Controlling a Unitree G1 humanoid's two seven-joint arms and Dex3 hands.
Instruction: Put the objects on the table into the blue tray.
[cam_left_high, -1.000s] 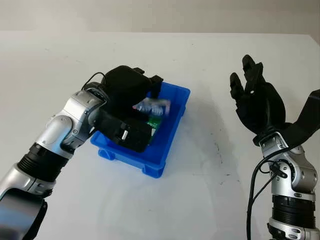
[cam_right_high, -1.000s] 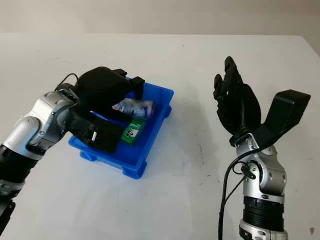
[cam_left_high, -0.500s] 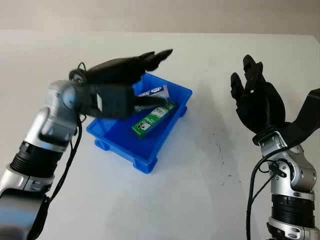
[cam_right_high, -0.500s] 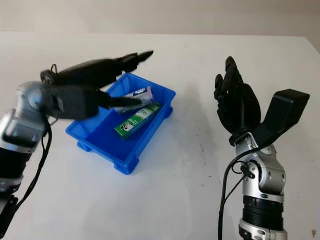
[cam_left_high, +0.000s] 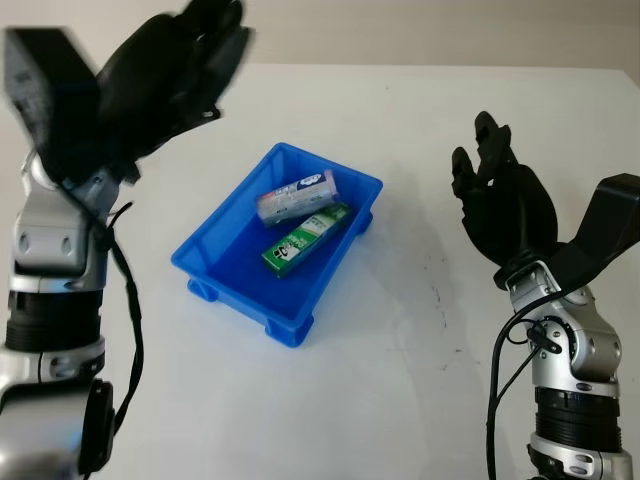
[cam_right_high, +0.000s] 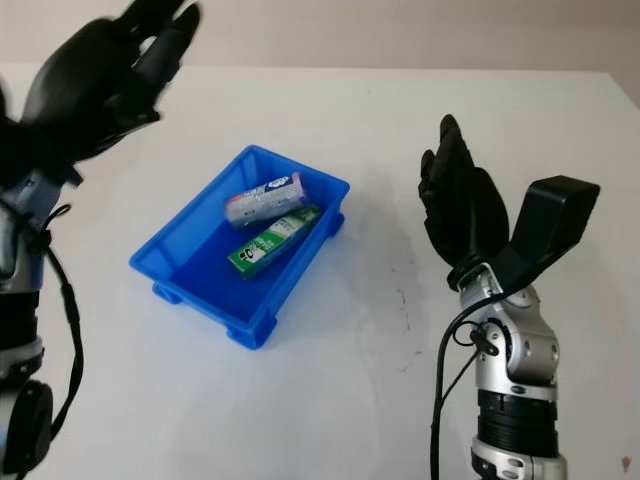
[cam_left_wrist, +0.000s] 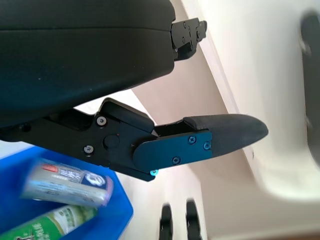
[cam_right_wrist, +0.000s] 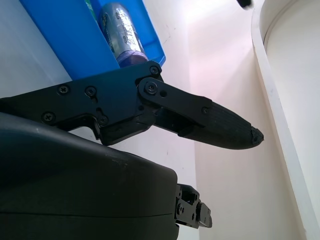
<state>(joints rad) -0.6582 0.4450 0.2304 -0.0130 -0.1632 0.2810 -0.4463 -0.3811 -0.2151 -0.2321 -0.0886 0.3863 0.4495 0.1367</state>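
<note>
White table (cam_left_high: 400, 380) | blue tray (cam_left_high: 225, 278) btwn raised left hand (cam_left_high: 165, 75), right hand (cam_left_high: 505, 205)

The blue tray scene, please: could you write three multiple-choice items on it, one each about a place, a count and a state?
1. Where is the green box?
A. On the bare table
B. In the blue tray
C. In the right hand

2. How many objects lie in the tray?
A. Two
B. Four
C. None

3. What is the left hand holding?
A. The tray
B. A box
C. Nothing

Answers: 1 B, the green box lies inside the blue tray, beside the white tube. 2 A, only these two lie there. 3 C, the left hand is raised and open; the right hand too.
</note>
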